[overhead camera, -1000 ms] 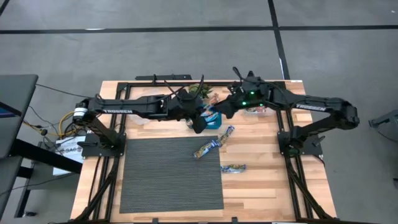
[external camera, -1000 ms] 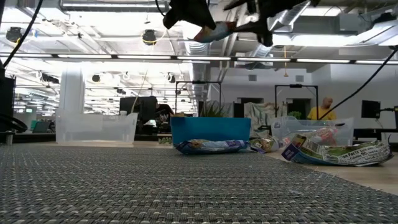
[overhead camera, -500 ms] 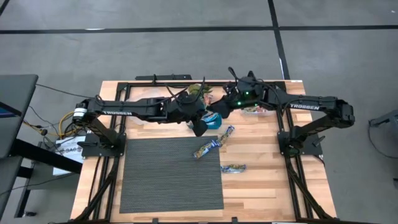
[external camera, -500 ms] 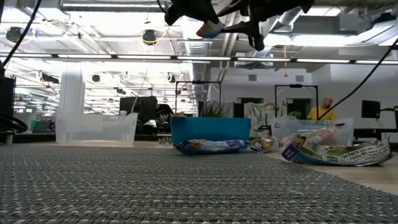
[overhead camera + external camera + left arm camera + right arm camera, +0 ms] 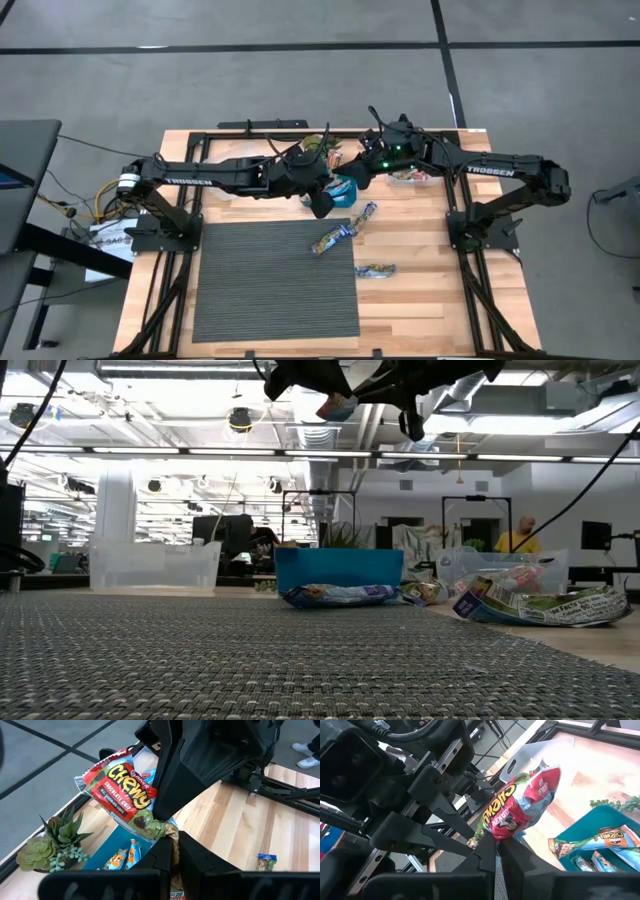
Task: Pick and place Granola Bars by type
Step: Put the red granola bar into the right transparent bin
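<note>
Grippers share one red bar above the blue bin.
Left gripper [image 5: 170, 852] and right gripper [image 5: 496, 851] both pinch the red bar [image 5: 121, 790]; blue bin [image 5: 343, 192] sits below, three bars [image 5: 334, 238] at its 6 o'clock.

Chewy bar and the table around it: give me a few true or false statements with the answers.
1. The red Chewy bar is up in the air, pinched by the left gripper and the right gripper. True.
2. The blue bin is empty. False: wrapped bars lie in it.
3. Three loose bars lie by the grey mat. True.
4. The small green plant lies on the mat. False: it stands beside the blue bin.
</note>
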`<state>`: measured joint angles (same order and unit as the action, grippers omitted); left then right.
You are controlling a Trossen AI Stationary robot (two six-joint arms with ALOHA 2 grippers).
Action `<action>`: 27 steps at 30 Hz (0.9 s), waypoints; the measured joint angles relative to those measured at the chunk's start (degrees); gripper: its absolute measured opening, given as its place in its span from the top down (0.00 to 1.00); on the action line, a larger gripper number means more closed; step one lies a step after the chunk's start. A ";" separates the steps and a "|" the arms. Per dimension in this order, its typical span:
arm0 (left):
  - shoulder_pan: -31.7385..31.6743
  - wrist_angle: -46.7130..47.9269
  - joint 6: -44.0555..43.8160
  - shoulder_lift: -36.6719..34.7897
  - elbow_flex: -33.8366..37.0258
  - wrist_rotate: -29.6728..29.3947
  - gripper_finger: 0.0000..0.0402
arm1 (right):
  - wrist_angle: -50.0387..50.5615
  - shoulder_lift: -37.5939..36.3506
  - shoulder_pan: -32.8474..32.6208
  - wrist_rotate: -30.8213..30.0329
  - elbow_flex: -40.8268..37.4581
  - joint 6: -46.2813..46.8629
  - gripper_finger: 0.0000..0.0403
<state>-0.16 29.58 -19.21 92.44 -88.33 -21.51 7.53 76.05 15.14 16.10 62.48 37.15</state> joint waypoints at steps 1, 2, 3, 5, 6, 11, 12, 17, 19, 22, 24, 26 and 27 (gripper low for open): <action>0.00 0.00 -0.01 0.00 0.00 0.01 0.98 | 0.02 0.00 0.00 -0.03 0.00 -0.06 0.99; 0.00 -0.01 -0.01 0.00 0.00 0.01 0.98 | 0.02 0.00 0.00 -0.06 0.00 -0.07 0.99; 0.00 -0.03 -0.01 0.00 0.00 0.00 0.98 | 0.02 0.00 0.02 -0.06 0.00 -0.11 0.99; 0.00 -0.07 -0.03 0.00 0.00 0.01 0.96 | 0.03 0.00 0.02 -0.09 0.02 -0.54 1.00; 0.00 -0.07 -0.01 0.00 0.00 0.01 0.95 | 0.10 0.00 0.02 -0.07 0.02 -0.90 1.00; 0.01 0.57 -1.47 0.04 0.00 -0.24 0.88 | 2.65 0.00 0.00 0.20 0.13 -1.29 1.00; -0.03 0.92 -1.50 0.04 0.00 -0.25 0.86 | 3.38 0.00 -0.02 0.18 0.12 -1.58 1.00; -0.11 1.60 -1.52 0.04 0.00 0.23 0.73 | 6.56 0.02 -0.84 0.34 0.03 -2.70 1.00; -0.09 1.58 -1.52 0.03 0.00 0.17 0.67 | 8.72 0.02 -0.92 0.53 0.02 -3.28 1.00; -0.14 1.82 -1.53 0.02 0.00 -0.11 0.59 | 13.09 0.02 -0.93 0.49 0.02 -4.90 1.00; -0.17 1.88 -1.50 0.02 0.00 -0.14 0.55 | 17.39 0.00 -0.87 -0.24 0.02 -6.65 1.00; -0.15 1.96 -1.47 0.02 0.00 0.01 0.52 | 22.48 -0.39 -0.57 -3.12 0.01 -8.77 1.00; -0.15 2.02 -1.45 0.02 0.00 0.28 0.51 | 24.58 -0.65 -0.34 -4.73 0.02 -9.73 1.00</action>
<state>-0.32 31.60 -20.67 92.47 -88.33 -21.23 32.11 75.40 14.79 11.37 62.50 27.42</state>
